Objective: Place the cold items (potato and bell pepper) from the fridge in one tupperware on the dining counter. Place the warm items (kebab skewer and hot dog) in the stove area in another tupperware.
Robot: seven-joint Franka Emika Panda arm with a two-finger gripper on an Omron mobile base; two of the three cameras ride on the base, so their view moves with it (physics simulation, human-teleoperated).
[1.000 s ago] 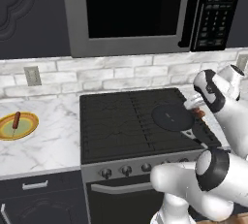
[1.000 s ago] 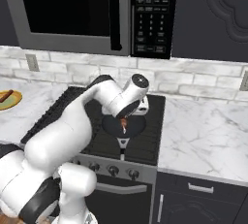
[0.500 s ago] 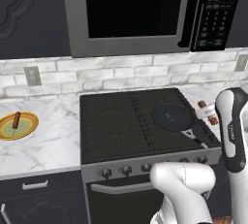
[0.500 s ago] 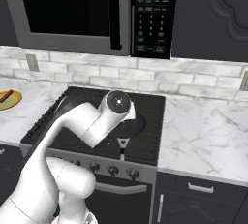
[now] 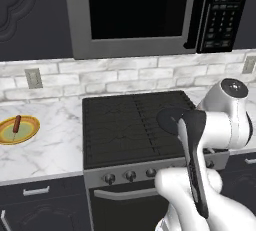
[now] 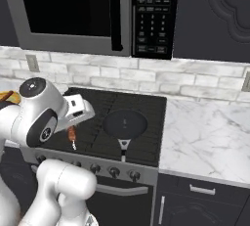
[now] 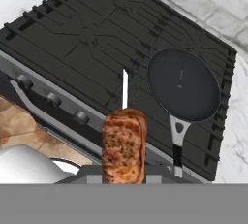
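Observation:
My gripper (image 6: 72, 128) is shut on the kebab skewer (image 6: 72, 135), which hangs over the front left part of the stove (image 6: 141, 107). In the hand view the browned meat of the kebab skewer (image 7: 123, 145) rises between the fingers, and its pale stick points at the stove grate (image 7: 97, 43). The hot dog (image 5: 16, 124) lies on a yellow plate (image 5: 10, 136) on the marble counter left of the stove. The potato, bell pepper, fridge, tupperware and dining counter are out of view.
An empty black frying pan (image 6: 124, 122) sits on the stove's front right burner, handle toward the knobs (image 7: 80, 117). A microwave (image 5: 135, 10) hangs above the stove. Marble counter (image 6: 205, 132) stretches to the right.
The arm has swung away from the frying pan toward the stove's front, carrying the kebab skewer with it. The gripper has stayed shut. The pan now lies empty.

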